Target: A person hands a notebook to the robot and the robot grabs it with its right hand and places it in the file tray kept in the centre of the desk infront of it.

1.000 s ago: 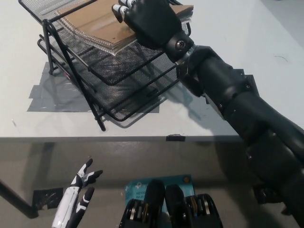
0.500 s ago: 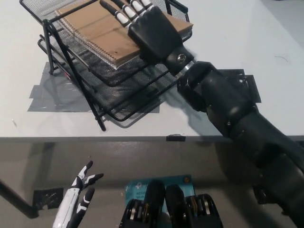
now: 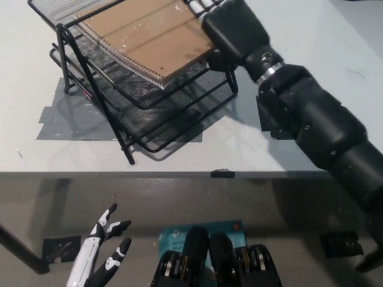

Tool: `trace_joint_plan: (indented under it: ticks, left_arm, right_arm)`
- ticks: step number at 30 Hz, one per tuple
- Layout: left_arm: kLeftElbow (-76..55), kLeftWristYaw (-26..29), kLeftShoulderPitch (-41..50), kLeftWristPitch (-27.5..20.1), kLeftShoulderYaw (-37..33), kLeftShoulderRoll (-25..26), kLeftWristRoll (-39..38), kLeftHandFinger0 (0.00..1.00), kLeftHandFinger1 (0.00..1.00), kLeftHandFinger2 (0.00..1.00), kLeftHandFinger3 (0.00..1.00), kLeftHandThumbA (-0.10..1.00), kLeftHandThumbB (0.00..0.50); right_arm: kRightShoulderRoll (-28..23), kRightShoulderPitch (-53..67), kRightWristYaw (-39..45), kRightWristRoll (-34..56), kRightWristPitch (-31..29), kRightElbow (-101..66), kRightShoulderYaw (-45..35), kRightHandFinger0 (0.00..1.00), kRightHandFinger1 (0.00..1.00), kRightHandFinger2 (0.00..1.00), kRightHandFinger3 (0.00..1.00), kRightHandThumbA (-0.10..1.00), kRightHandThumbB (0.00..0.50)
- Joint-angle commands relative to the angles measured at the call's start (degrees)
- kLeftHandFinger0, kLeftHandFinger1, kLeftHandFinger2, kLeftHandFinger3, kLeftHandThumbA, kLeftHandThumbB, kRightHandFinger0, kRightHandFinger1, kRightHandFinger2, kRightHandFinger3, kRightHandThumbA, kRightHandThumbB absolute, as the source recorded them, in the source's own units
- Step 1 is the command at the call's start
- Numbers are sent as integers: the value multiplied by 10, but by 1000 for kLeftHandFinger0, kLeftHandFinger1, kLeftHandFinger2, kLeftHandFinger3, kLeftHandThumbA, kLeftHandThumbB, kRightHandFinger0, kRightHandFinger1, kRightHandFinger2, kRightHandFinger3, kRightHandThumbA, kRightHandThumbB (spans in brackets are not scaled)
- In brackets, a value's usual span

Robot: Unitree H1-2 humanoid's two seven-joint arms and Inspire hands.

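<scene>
The white left hand (image 3: 102, 254) rests low beside the counter (image 3: 179, 152), fingers spread and empty. The brown spiral notebook (image 3: 146, 33) lies flat in the top level of the wire file tray (image 3: 143, 128); it looks light, thin and slightly bendy, best pinched at its free edge. The black right hand (image 3: 230, 27) sits at that right edge, its grip impossible to tell.

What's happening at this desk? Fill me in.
The brown spiral notebook lies in the top tier of the black mesh file tray on the white desk. The robot's black right hand rests at the notebook's right edge; whether it grips cannot be seen. The white left hand hangs open below the desk edge.
</scene>
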Motion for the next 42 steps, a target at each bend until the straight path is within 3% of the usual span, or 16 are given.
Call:
trace_joint_plan:
  ticks: [1, 2, 10, 12, 13, 15, 16, 18, 25, 32, 34, 36, 37, 39, 40, 42]
  left_arm:
    - [-32, -18, -21, 5, 0, 14, -14, 781, 772, 751, 1000, 780, 331]
    - [-31, -21, -22, 6, 0, 14, -21, 751, 766, 752, 1000, 714, 345]
    - [-30, -22, -27, 2, -1, 16, -24, 696, 762, 755, 1000, 602, 355]
    - [-25, -22, -29, -2, -1, 16, -23, 706, 771, 757, 1000, 585, 353]
    - [-25, -23, -29, -1, -1, 16, -25, 704, 771, 758, 1000, 575, 358]
    - [-27, -24, -30, 1, -1, 16, -27, 691, 767, 760, 1000, 572, 359]
    - [-28, -25, -31, 3, -1, 16, -29, 691, 767, 760, 1000, 570, 359]
    - [-27, -25, -33, 2, -1, 17, -30, 692, 767, 758, 1000, 567, 362]
    - [-29, -25, -39, 7, -1, 19, -24, 716, 774, 756, 1000, 573, 361]
    - [-27, -23, -43, 5, 0, 18, -25, 694, 765, 755, 1000, 580, 365]
    - [-25, -24, -49, 5, 1, 18, -29, 682, 756, 753, 1000, 598, 361]
    - [-23, -22, -48, 3, 1, 16, -31, 691, 764, 760, 1000, 597, 358]
    - [-21, -20, -47, 5, 2, 15, -29, 701, 782, 790, 1000, 619, 365]
    - [-20, -19, -45, 5, 3, 14, -29, 704, 787, 796, 1000, 622, 365]
    - [-16, -16, -44, 4, 5, 12, -30, 800, 835, 847, 1000, 666, 363]
    - [-11, -13, -44, 1, 8, 10, -35, 846, 862, 879, 1000, 716, 347]
  right_arm:
    - [-252, -240, 662, 515, 345, -461, -116, 1000, 1000, 1000, 1000, 977, 500]
    - [-259, -246, 667, 520, 345, -463, -116, 1000, 1000, 1000, 1000, 1000, 475]
    - [-334, -272, 645, 684, 345, -472, -61, 1000, 1000, 1000, 1000, 1000, 485]
    - [-345, -275, 644, 701, 345, -476, -53, 1000, 1000, 1000, 1000, 1000, 454]
    - [-354, -278, 649, 709, 345, -482, -47, 1000, 1000, 1000, 1000, 1000, 405]
    - [-361, -279, 648, 723, 345, -486, -45, 1000, 1000, 1000, 1000, 1000, 396]
    - [-362, -274, 654, 720, 345, -490, -55, 1000, 1000, 1000, 1000, 1000, 456]
    - [-373, -273, 670, 707, 345, -489, -61, 1000, 1000, 1000, 1000, 1000, 500]
    - [-423, -271, 682, 715, 345, -501, -73, 1000, 1000, 1000, 1000, 1000, 500]
    - [-521, -217, 610, 769, 345, -555, -121, 1000, 1000, 1000, 1000, 1000, 500]
    - [-545, -105, 516, 784, 345, -622, -226, 1000, 1000, 1000, 1000, 1000, 500]
    - [-536, -18, 451, 793, 345, -673, -308, 1000, 1000, 1000, 1000, 1000, 500]
    - [-491, 72, 407, 762, 345, -741, -394, 1000, 1000, 1000, 1000, 1000, 500]
    - [-458, 118, 385, 739, 345, -783, -434, 1000, 1000, 1000, 1000, 1000, 500]
    - [-413, 177, 331, 734, 345, -843, -455, 1000, 1000, 1000, 1000, 1000, 500]
    - [-333, 257, 257, 706, 327, -913, -448, 1000, 1000, 1000, 1000, 1000, 500]
